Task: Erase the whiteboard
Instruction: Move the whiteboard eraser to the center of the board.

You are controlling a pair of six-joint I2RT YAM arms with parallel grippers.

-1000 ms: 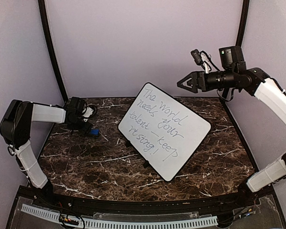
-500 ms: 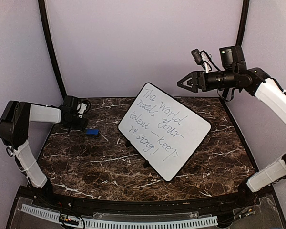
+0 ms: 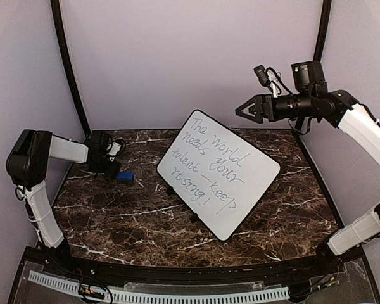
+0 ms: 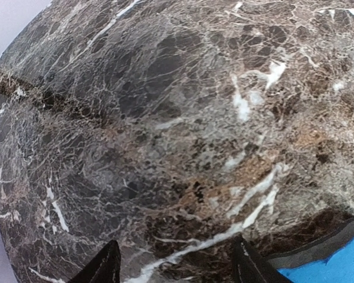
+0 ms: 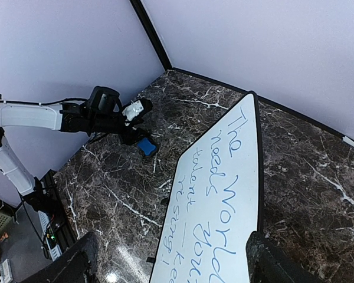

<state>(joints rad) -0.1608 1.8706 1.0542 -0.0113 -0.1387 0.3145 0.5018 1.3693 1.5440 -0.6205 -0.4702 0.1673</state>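
The whiteboard (image 3: 218, 174) lies tilted at the middle of the marble table, with blue handwriting across it; the right wrist view shows it too (image 5: 224, 200). A small blue eraser (image 3: 125, 177) rests on the table at the back left. My left gripper (image 3: 113, 168) is low just left of the eraser, open. In the left wrist view only marble lies between its fingertips (image 4: 176, 268), and the eraser (image 4: 327, 268) sits outside the right finger. My right gripper (image 3: 244, 111) hangs open high above the board's far right, nothing in it (image 5: 174, 265).
The marble table (image 3: 114, 221) ends at a dark front rail (image 3: 177, 272). Lilac walls close the back and sides, with black corner posts (image 3: 66, 63). The left arm (image 5: 41, 115) reaches along the left wall.
My left gripper drew back left off the eraser, then came back close beside it, its jaws a little narrower. The eraser shifted slightly. The right arm has not moved.
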